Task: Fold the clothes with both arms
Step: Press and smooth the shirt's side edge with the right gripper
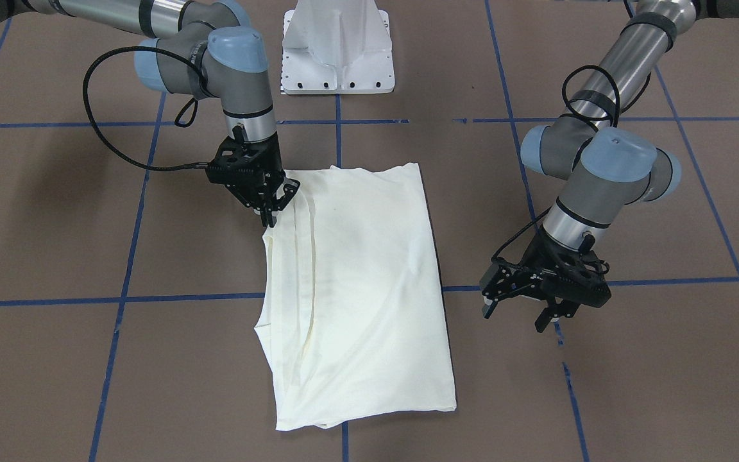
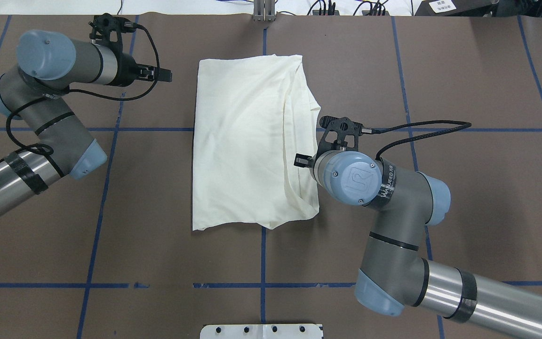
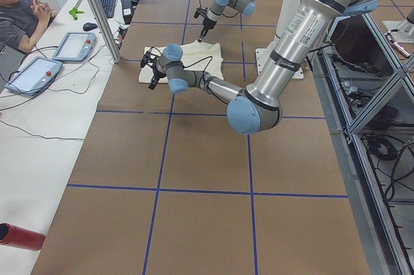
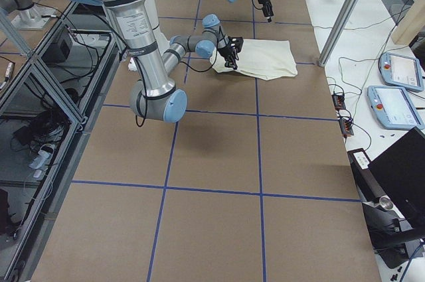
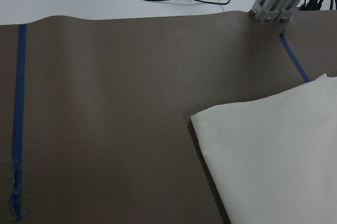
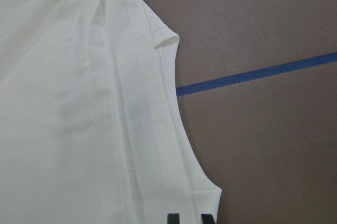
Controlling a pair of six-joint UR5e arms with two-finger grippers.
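The T-shirt (image 1: 369, 269) is soft, matt cream cloth, lightly creased, with rows of stitching along its hems. Under it the worktop (image 1: 55, 212) has a dull brown, paper-like cover, crossed by strips of blue tape (image 1: 190, 297) whose ends look frayed. On either side of the T-shirt, the left arm (image 1: 626, 64) and right arm (image 1: 241, 109) have glossy brushed-metal tubes, matt grey joint housings and smooth light-blue caps that look like plastic. The left gripper (image 1: 516, 319) and right gripper (image 1: 270, 220) are matt black, with perforated frames and fingers. Beyond the T-shirt's robot-side edge, the pedestal base (image 1: 337, 58) is smooth white painted metal with a slight sheen.
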